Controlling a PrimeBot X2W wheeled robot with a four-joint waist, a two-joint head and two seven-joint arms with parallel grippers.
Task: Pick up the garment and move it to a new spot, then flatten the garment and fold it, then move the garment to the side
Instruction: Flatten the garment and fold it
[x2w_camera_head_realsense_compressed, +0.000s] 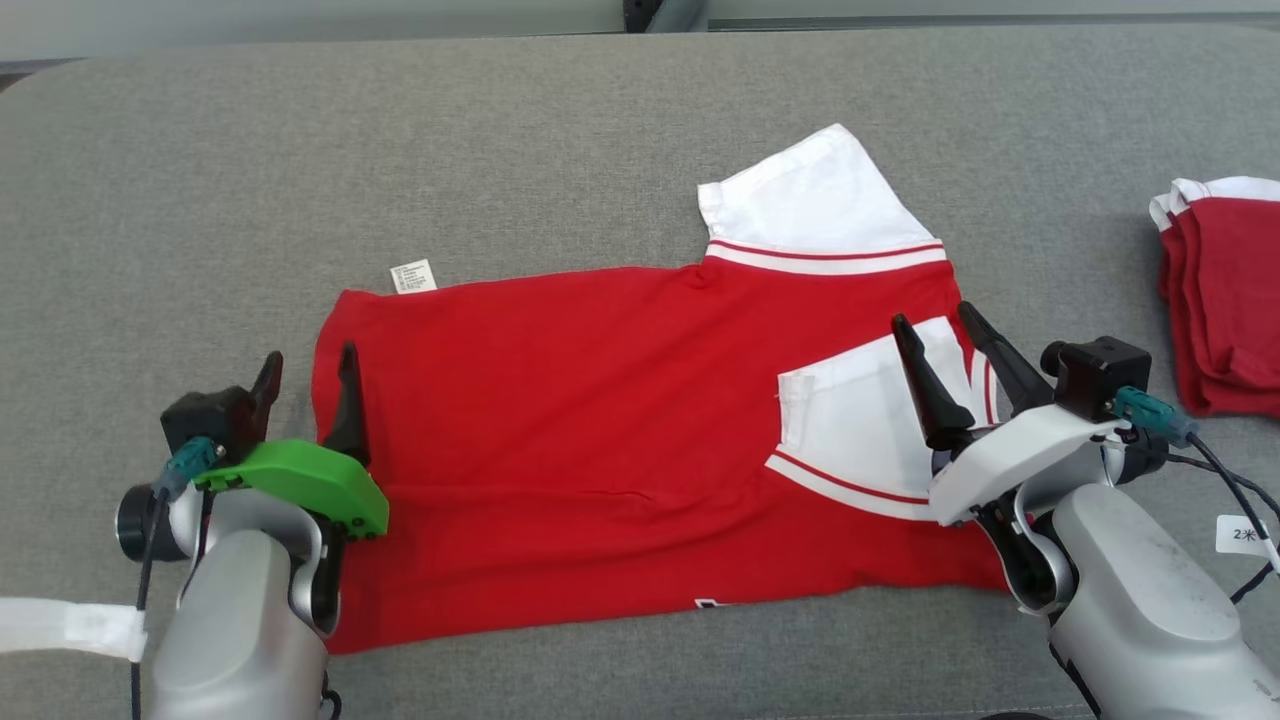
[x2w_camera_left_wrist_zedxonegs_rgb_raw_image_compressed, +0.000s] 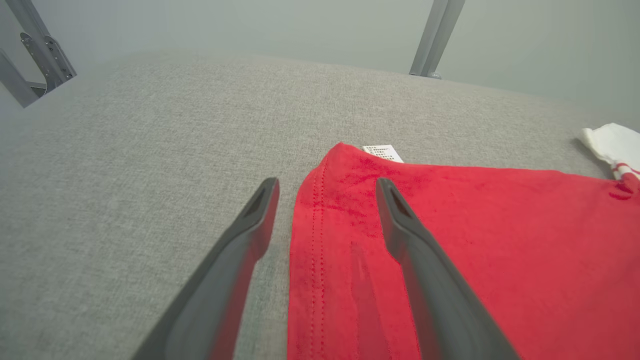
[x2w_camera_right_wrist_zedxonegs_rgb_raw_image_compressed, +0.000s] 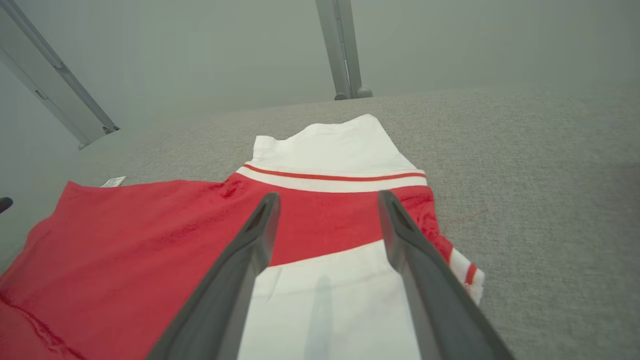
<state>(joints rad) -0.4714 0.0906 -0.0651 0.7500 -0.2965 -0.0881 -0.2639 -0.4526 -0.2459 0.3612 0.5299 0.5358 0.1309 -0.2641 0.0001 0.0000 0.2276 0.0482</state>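
Note:
A red garment (x2w_camera_head_realsense_compressed: 580, 420) with white sleeves lies spread flat on the grey padded table (x2w_camera_head_realsense_compressed: 500, 150). One white sleeve (x2w_camera_head_realsense_compressed: 860, 400) is folded in over the red body, the other sleeve (x2w_camera_head_realsense_compressed: 815, 205) sticks out at the far side. My left gripper (x2w_camera_head_realsense_compressed: 308, 367) is open at the garment's left hem (x2w_camera_left_wrist_zedxonegs_rgb_raw_image_compressed: 315, 240), one finger over the cloth, one over the table. My right gripper (x2w_camera_head_realsense_compressed: 938, 328) is open above the folded-in sleeve (x2w_camera_right_wrist_zedxonegs_rgb_raw_image_compressed: 330, 300), holding nothing. A small white label (x2w_camera_head_realsense_compressed: 413, 275) pokes out at the far left corner.
A folded stack of red and white garments (x2w_camera_head_realsense_compressed: 1225, 290) lies at the table's right edge. A cable with a white tag (x2w_camera_head_realsense_compressed: 1245, 535) hangs by my right arm. Metal frame posts (x2w_camera_right_wrist_zedxonegs_rgb_raw_image_compressed: 345, 50) stand behind the table.

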